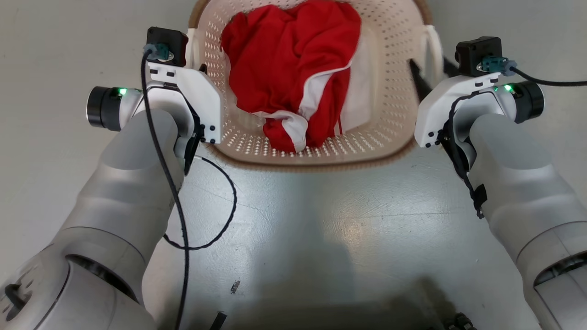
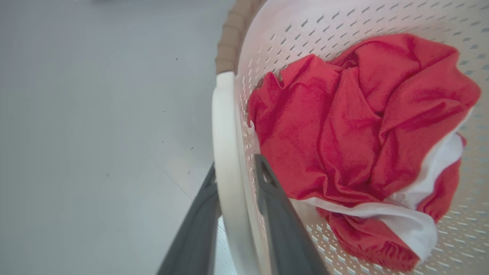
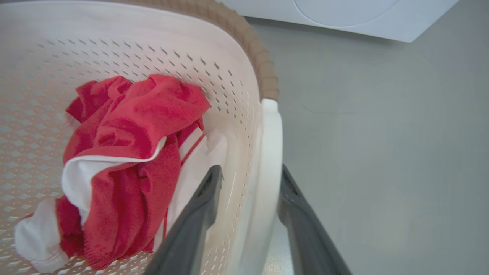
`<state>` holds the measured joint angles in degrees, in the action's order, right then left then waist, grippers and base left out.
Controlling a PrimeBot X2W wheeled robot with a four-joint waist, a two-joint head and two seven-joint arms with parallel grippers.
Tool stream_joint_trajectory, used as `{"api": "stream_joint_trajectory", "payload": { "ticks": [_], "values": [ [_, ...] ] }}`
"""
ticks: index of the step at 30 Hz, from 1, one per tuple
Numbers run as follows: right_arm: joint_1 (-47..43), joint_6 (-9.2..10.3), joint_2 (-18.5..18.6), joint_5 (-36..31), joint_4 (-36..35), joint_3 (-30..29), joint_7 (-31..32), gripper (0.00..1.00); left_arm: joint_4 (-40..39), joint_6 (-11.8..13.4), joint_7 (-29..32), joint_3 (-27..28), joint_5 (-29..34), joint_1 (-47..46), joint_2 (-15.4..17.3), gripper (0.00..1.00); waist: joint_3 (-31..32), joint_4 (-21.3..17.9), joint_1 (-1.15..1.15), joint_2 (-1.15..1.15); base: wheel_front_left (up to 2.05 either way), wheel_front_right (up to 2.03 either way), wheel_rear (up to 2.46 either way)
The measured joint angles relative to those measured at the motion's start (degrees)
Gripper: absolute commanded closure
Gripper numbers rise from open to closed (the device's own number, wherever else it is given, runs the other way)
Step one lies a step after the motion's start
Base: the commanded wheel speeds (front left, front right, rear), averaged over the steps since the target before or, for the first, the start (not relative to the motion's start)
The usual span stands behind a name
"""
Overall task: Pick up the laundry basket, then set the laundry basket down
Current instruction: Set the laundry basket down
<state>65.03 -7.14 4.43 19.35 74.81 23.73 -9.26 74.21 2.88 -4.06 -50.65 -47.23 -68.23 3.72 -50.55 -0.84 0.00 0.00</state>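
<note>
Grey floor (image 1: 293, 220) holds the laundry basket (image 1: 394, 91) between both arms. Left gripper (image 2: 237, 164) hugs the left handle (image 2: 225, 126); squeezing or loose, I cannot tell. Right gripper (image 3: 250, 172) stands apart around the right handle (image 3: 270, 145). Its wrist view adds a washing machine (image 3: 344, 15).

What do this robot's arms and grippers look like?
Pale grey rounded forearms, white wrist brackets, black camera blocks with teal plugs, black braided cables, green lights at the wrists. The left gripper and right gripper each have two long dark grey fingers.
</note>
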Motion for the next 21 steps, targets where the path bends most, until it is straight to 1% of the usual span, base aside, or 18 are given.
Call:
{"api": "stream_joint_trajectory", "payload": {
  "ticks": [6,11,21],
  "values": [
    [-0.01,-0.01,-0.25,-3.41,-0.15,-3.28,-1.52,0.00,0.01,1.12,-0.68,0.32,-0.33,-0.02,-0.29,0.00,0.09,0.21,0.00,0.00,0.00,0.00,0.00],
    [-0.03,-0.01,-0.26,-5.06,-0.15,-5.32,-2.44,0.00,0.02,1.23,-0.48,0.27,-0.75,-0.02,-0.45,0.00,0.55,0.31,0.00,0.00,0.00,0.00,0.00],
    [-0.41,-0.01,-0.26,-5.32,-0.62,-6.09,-4.00,0.00,0.02,1.19,-2.30,0.47,-1.94,0.18,-0.44,0.00,2.90,0.09,0.00,0.00,0.00,0.00,0.00]
  ]
}}
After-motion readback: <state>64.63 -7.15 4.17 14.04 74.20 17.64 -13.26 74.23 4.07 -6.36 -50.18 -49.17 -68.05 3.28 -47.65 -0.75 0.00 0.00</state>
